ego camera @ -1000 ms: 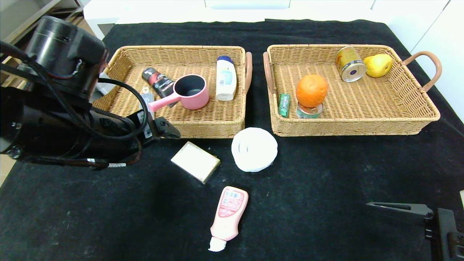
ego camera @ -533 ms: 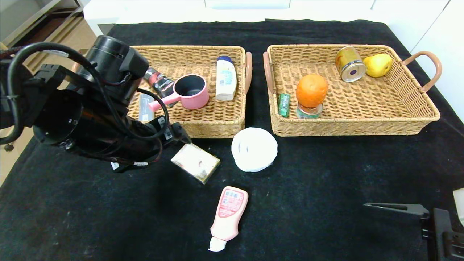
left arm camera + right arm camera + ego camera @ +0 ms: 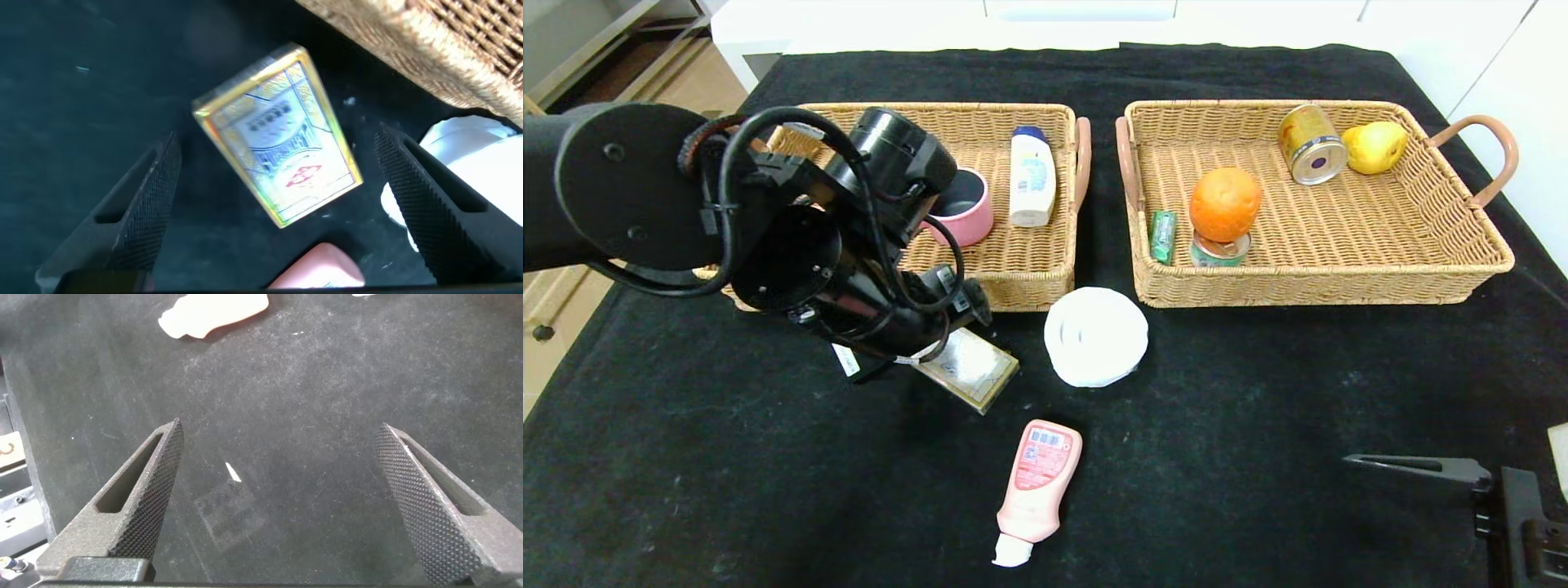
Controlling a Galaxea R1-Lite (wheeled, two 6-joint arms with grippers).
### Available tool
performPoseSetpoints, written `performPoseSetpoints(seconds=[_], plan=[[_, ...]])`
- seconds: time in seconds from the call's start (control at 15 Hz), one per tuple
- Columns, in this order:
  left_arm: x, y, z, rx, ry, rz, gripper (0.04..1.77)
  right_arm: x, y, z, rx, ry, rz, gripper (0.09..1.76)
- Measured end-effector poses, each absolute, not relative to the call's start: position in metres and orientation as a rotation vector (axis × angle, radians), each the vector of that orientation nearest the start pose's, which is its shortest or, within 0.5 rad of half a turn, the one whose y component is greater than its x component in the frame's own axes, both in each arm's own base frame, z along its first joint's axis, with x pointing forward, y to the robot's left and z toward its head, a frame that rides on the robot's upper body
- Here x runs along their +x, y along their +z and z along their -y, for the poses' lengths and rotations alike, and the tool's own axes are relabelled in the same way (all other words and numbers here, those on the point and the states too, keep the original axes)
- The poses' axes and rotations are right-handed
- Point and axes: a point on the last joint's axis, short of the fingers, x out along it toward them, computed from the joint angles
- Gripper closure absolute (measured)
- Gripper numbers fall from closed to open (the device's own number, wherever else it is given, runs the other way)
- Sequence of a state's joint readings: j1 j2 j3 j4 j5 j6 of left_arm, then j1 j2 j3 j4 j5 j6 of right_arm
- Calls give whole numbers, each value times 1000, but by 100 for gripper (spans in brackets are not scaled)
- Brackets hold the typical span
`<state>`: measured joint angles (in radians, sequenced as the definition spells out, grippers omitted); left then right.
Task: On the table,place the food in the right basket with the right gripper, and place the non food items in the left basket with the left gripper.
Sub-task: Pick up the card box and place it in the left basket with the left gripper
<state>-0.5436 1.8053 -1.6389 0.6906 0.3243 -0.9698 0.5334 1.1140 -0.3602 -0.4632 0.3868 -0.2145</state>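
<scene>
My left gripper [image 3: 278,139] hangs open just above the flat beige box [image 3: 974,369], which lies on the black table [image 3: 1225,457] in front of the left basket [image 3: 1013,292]; the box [image 3: 282,159] shows between the spread fingers, untouched. The white round tub [image 3: 1095,336] sits beside it and the pink bottle [image 3: 1037,483] lies nearer to me. An orange [image 3: 1224,202], a small tin [image 3: 1219,249] and a green gum pack [image 3: 1163,236] rest in the right basket [image 3: 1339,286]. My right gripper [image 3: 1421,469] is parked open at the near right over bare cloth [image 3: 278,429].
The left basket also holds a pink pot [image 3: 968,219] and a white bottle [image 3: 1032,175]; my left arm [image 3: 833,261] covers its front-left part. A gold can [image 3: 1311,145] and a yellow fruit [image 3: 1374,147] lie at the right basket's back.
My left arm has swung right from the left basket's front-left corner to above the beige box, and now hides the items there. The right arm has stayed put.
</scene>
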Motion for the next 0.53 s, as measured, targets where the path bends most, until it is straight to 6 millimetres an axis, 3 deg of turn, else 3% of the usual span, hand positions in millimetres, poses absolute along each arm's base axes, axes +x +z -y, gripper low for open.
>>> performPoseSetpoints(seconds=[0.53], plan=[[281,253,168,-552,186,-808,9,118,176,-80,-220,942,-196,14]])
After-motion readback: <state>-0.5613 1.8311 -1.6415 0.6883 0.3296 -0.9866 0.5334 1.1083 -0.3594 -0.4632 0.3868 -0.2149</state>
